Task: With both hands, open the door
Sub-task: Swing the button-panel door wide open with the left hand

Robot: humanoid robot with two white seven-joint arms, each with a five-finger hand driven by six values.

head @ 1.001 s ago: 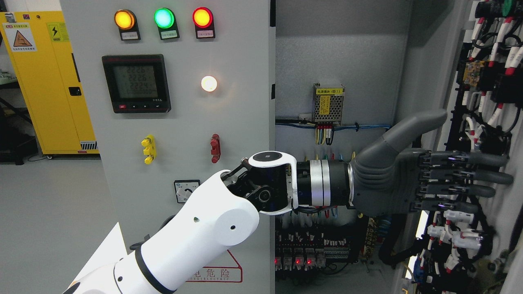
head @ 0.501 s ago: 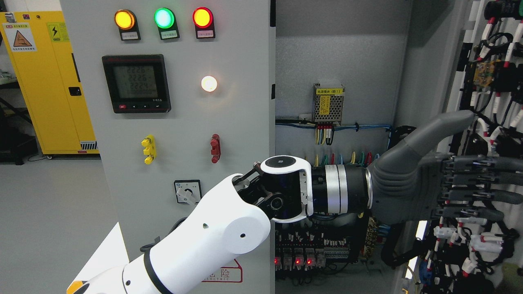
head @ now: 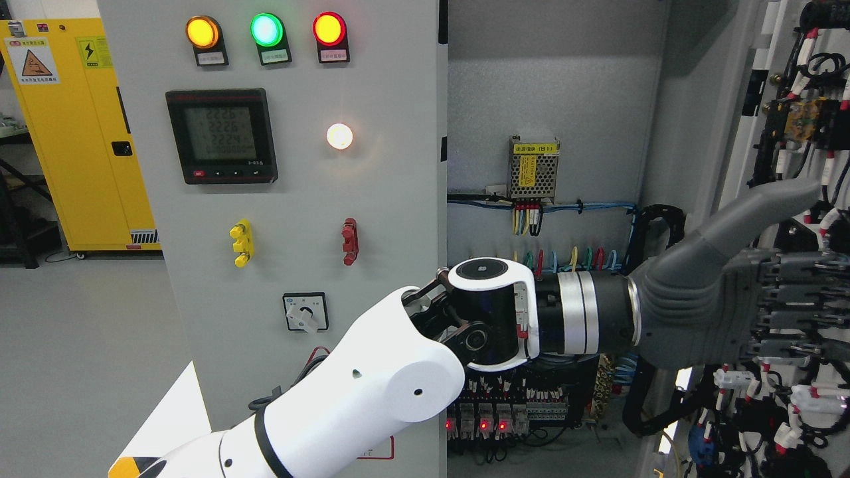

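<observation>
I'm reaching my left hand [head: 737, 292] across, fingers flat and spread, holding nothing, fingertips pointing at the right door [head: 797, 219], which is hanging swung wide at frame right, just beyond the fingertips. Right arm isn't showing, so left is doing the pushing.

You get a bright, evenly lit scene with cool white light from above. The grey cabinet panel [head: 299, 199] shows no hard shadows. The three lamps [head: 265, 30] at the top glow amber, green and red, and the white lamp [head: 339, 136] below them blows out into a soft halo. The meter screen [head: 221, 135] is dim and its digits are hard to read. Inside the cabinet the back wall [head: 551, 79] darkens toward the upper right corner. The white forearm [head: 358, 398] carries soft highlights. The left hand [head: 737, 299] is sharp, and its fingers run off the right edge.
</observation>
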